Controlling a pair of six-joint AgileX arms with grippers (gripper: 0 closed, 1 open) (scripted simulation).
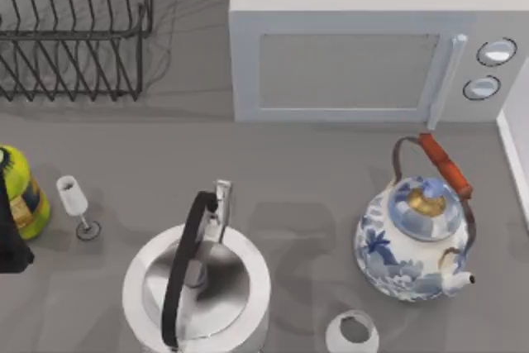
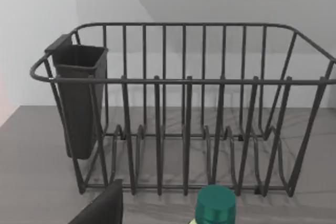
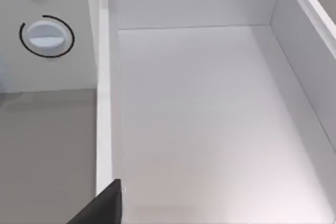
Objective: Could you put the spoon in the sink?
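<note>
Hanging right tool (image 3: pixel 102 205) over the sink (image 3: pixel 210 129), at the top frame's right edge; parking left tool (image 1: pixel 10 241) at left edge beside the bottle (image 1: pixel 21 192); failing to tell either tool's opening, or where the spoon is lying.

**Soft, even light, faint shadows**

Diffuse light falls evenly from above on the grey counter (image 1: pixel 289 171). The dish rack (image 1: pixel 74 31) casts thin, pale line shadows near the counter's far left corner; the steel kettle (image 1: pixel 197 287) shows mild sheen without harsh glare. The sink (image 3: pixel 210 103) interior is bright, almost washed out.
</note>
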